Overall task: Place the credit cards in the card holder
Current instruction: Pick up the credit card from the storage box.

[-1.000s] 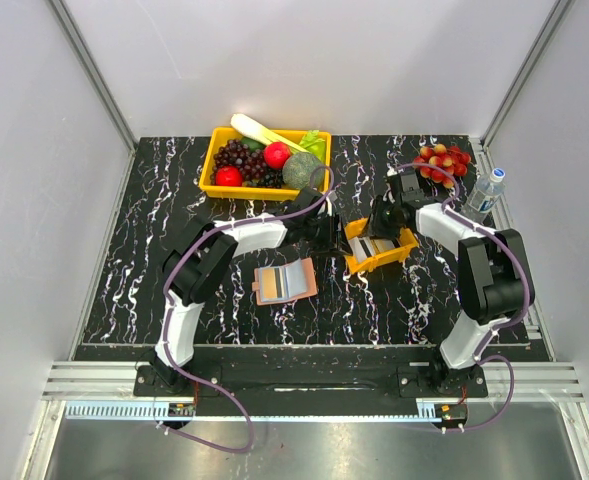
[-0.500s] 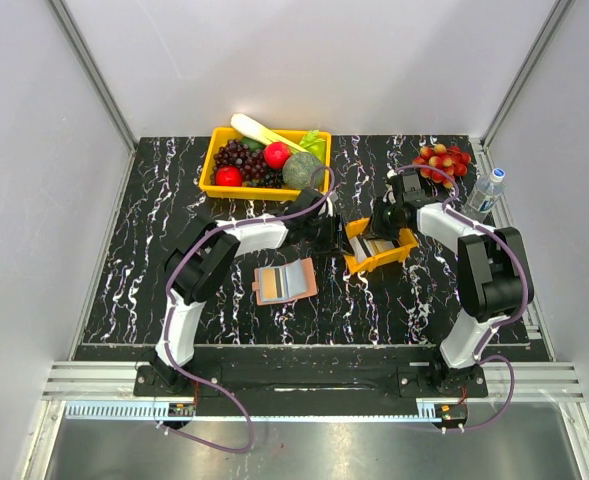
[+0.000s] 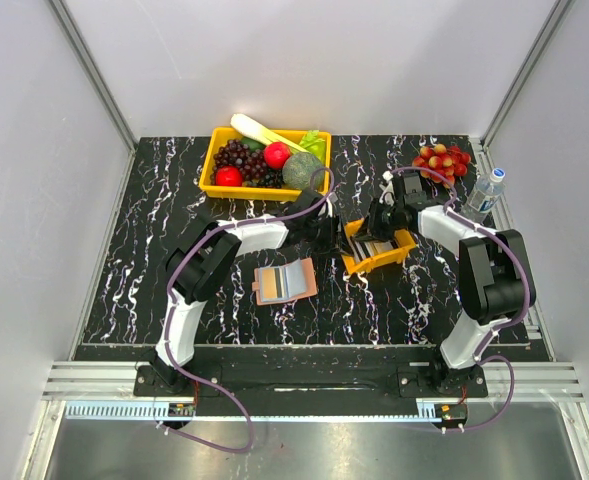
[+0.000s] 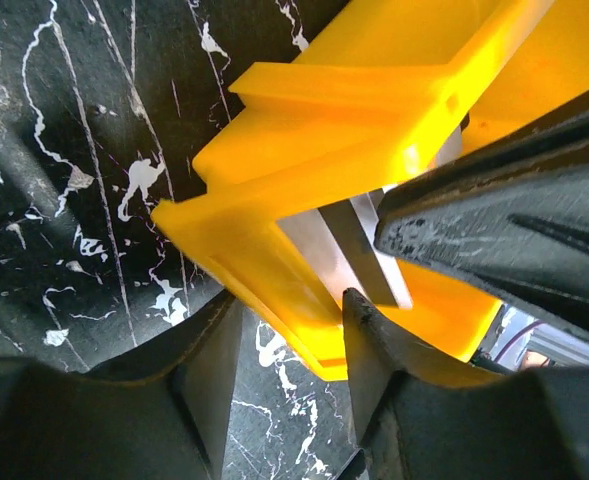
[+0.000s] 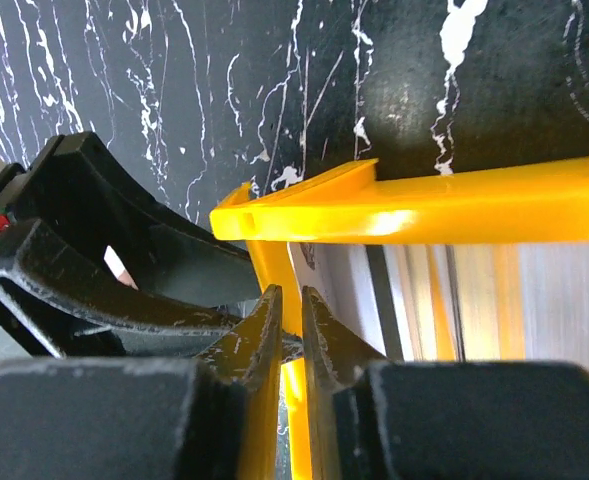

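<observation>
The card holder (image 3: 285,282) lies open on the black marble table, tan outside with pale grey slots, and no gripper is near it. The credit cards (image 3: 372,246) stand on edge inside a small orange tray (image 3: 389,259) to its right. In the left wrist view my left gripper (image 4: 289,300) straddles the tray's corner (image 4: 274,270), one finger outside and one inside beside a grey card (image 4: 349,240). My right gripper (image 5: 291,292) has its jaws almost together on the tray's end wall (image 5: 274,255), with pale cards (image 5: 414,290) just to the right of it.
A yellow fruit bin (image 3: 214,170) stands at the back, left of centre. A bunch of red fruit (image 3: 442,162) and a water bottle (image 3: 485,190) sit at the back right. Both arms meet over the tray, fingers close together.
My right gripper's jaws have narrowed and it has edged left at the tray. The tray has turned slightly. The left gripper has barely moved.
</observation>
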